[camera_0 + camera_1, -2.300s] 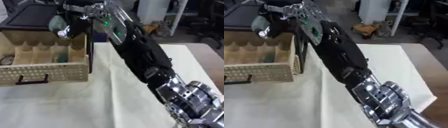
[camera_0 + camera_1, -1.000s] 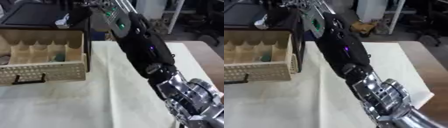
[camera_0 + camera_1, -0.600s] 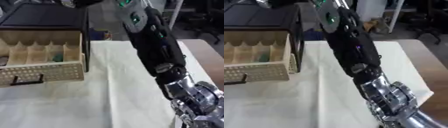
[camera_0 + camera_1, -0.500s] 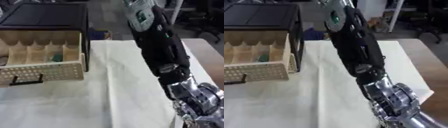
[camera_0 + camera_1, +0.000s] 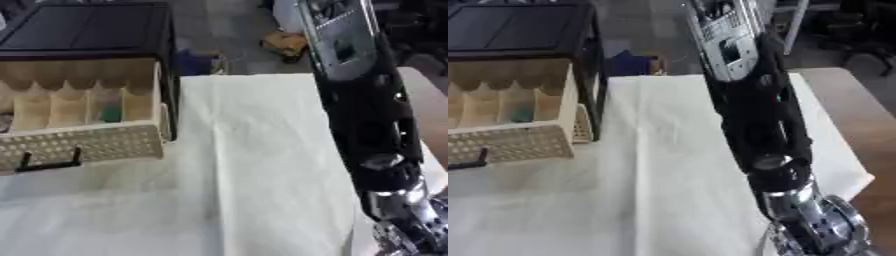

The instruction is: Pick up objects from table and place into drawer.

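Note:
The beige drawer [image 5: 87, 142] stands pulled open at the left, with a perforated front and a black handle [image 5: 48, 162]. Dividers split it into several compartments. A small teal thing [image 5: 111, 115] lies in one of the right compartments. My right arm [image 5: 367, 115] rises from the lower right corner to the top edge, black with a silver panel near the top. Its hand is beyond the top edge and does not show. No left hand shows in either view. No loose object lies on the cloth.
A black cabinet [image 5: 87, 25] houses the drawer at the back left. A white cloth [image 5: 254, 165] covers the table; bare wood [image 5: 859, 115] shows at the right edge. Beyond the far edge are a blue thing [image 5: 632, 62] and clutter on the floor.
My right arm has swung up and to the right, away from the cabinet. Its hand, which held a pale roundish thing above the drawer, has gone past the top edge.

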